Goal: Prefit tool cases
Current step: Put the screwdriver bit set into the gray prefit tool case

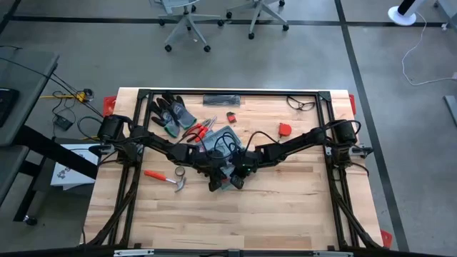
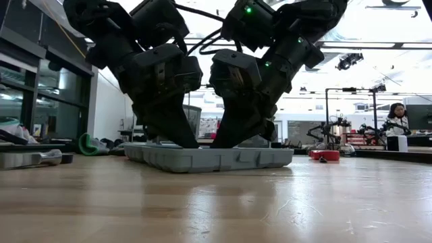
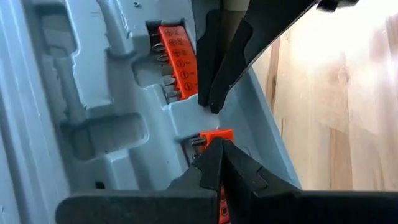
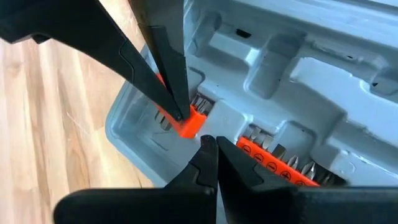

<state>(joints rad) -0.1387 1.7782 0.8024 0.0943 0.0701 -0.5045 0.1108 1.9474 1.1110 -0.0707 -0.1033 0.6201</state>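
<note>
The blue-grey tool case [image 1: 226, 134] lies open and flat on the table's middle, its ribbed shell [image 2: 209, 158] down and its moulded recesses [image 3: 93, 93] up. A long orange bit holder [image 3: 177, 59] and a small orange bit holder [image 4: 191, 123] sit in recesses along its near edge. Both grippers point down into that edge, close together: my left gripper [image 3: 217, 144] is shut at the small holder, and my right gripper [image 4: 208, 142] is shut between the two holders. My left gripper comes from above with its fingers shut, and their tips [image 4: 180, 113] rest on the small orange bit holder's top [image 3: 214, 134], which sits in its recess near the case's corner. My right gripper comes slanting from above, shut. Its tips [image 3: 211, 107] stand on the case's moulding beside the long holder's end [image 4: 249, 148]. I cannot tell whether they touch that holder.
Dark gloves [image 1: 171, 111] and red pliers [image 1: 200, 130] lie left of the case. An orange-handled hammer [image 1: 166, 177] and a tape roll [image 1: 180, 173] lie near the left gripper. A red tape measure [image 1: 285, 128] lies to the right. The table's near half is bare wood.
</note>
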